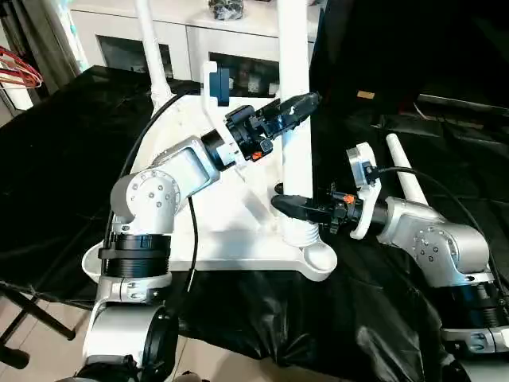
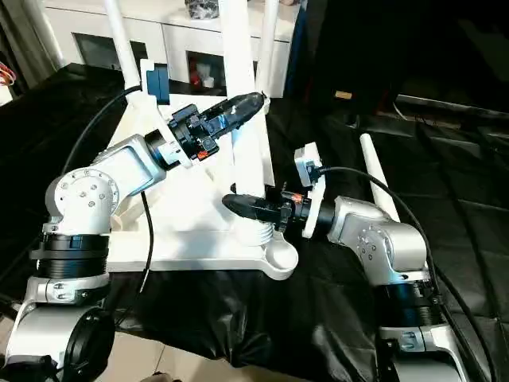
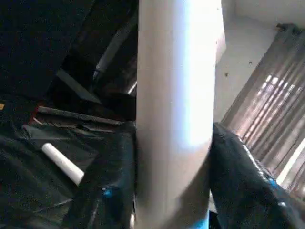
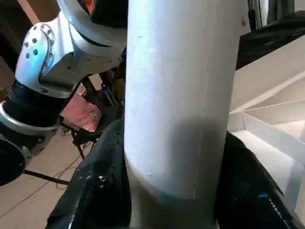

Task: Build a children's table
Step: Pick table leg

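Tabletop of white plastic lies upside down on a black sheet that covers the work surface, its ribbed underside facing up and its near right corner socket sitting back from the sheet's front edge. Behind it stands a white cabinet with glass doors.

Two legs rise from the tabletop, and a third is held over it. One tall leg is held upright by the empty near right corner socket, its threaded base not yet in it. The other two legs stand at the far corners, one on the far left and another on the far right. A fourth leg lies loose on the sheet to the right, well apart from the tabletop.

Both arms work on the near upright leg. The left gripper reaches in from the left and meets the leg about halfway up its visible length; in the left wrist view its black fingers sit on either side of the white tube, closed against it. The right gripper comes in from the right, low down, just above the threaded base; the right wrist view shows its fingers flanking the tube and clamped on it
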`<state>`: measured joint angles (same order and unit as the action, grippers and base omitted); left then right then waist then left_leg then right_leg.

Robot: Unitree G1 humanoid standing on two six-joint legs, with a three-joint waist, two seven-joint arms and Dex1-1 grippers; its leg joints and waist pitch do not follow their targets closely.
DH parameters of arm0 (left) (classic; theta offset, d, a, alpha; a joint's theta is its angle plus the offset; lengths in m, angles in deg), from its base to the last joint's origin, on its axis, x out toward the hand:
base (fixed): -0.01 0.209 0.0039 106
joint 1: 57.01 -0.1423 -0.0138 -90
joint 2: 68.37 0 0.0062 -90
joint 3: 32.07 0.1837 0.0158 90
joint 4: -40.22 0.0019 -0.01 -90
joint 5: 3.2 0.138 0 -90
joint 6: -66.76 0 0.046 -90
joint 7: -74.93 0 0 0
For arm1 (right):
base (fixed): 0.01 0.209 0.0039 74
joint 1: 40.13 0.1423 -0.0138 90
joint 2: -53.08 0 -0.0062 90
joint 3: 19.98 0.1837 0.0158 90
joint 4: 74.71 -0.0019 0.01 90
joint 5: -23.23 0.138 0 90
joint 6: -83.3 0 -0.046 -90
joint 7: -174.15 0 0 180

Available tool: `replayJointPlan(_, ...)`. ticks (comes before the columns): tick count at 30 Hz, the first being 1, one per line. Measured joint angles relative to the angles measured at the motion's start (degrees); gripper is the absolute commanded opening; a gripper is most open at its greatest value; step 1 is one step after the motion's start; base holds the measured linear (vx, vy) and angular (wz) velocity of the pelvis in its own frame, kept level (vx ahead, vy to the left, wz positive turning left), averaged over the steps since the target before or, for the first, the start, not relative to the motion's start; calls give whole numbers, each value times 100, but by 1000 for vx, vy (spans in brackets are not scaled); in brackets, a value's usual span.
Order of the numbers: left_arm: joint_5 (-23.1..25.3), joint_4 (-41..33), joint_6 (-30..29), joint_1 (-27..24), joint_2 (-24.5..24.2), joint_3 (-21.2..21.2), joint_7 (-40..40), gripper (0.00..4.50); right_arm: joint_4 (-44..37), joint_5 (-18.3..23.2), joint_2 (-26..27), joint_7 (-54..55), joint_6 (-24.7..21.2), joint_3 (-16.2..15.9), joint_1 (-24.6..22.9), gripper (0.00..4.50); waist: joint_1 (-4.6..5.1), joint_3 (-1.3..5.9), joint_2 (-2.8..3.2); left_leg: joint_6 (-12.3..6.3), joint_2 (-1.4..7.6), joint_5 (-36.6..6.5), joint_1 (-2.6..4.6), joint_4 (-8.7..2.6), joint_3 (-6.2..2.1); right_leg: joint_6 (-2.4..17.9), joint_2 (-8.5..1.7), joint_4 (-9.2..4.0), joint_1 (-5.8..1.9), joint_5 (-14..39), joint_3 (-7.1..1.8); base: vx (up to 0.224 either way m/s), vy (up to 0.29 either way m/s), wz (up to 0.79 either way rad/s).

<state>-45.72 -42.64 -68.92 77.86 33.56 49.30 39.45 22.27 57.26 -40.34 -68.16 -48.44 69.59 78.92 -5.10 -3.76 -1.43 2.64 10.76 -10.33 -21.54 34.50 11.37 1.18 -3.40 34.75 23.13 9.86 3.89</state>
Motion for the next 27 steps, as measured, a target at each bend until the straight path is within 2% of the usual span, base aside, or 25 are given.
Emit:
replayJointPlan(1,16,-8,31,0,-25,43,-9,197,5,-16,0,1,18,-7,0,193,0,0,-1,0,0,0,0,0,0,0,0,0,0,0,0,0,0,0)
replayJointPlan(2,20,-10,58,0,-42,70,-19,187,7,-22,0,1,40,-12,0,249,0,0,-1,0,0,0,0,0,0,0,0,0,0,0,0,0,0,0)
replayJointPlan(3,49,-11,101,0,-81,117,-67,185,18,-54,1,4,77,-26,2,263,-1,0,-1,0,0,0,0,0,0,-1,0,0,0,0,0,0,0,0)
replayJointPlan(6,188,-6,115,-27,-206,264,-173,182,59,-81,1,12,94,-62,50,265,5,0,-1,0,0,0,0,0,0,-2,0,0,0,1,-1,0,0,0)
replayJointPlan(8,259,-7,117,-81,-321,373,-320,181,109,-86,-64,-16,96,-80,145,295,9,-1,-1,0,0,0,1,0,0,-8,0,1,0,4,0,0,0,0)
replayJointPlan(12,351,-9,100,-178,-594,653,-733,180,339,-249,-314,-264,199,-223,393,306,2,-1,-2,0,0,0,1,0,0,-6,0,3,1,4,0,0,0,0)
replayJointPlan(21,149,-198,88,-179,-618,731,-1216,180,515,-278,-639,-1079,177,-681,492,306,-3,-2,-5,0,1,1,1,5,0,0,-1,11,1,0,-1,0,0,0)
replayJointPlan(27,35,-244,46,-179,-565,743,-1412,180,657,-330,-665,-1445,178,-927,591,306,3,-3,-7,0,2,1,4,15,0,-1,0,20,1,0,-2,0,0,0)
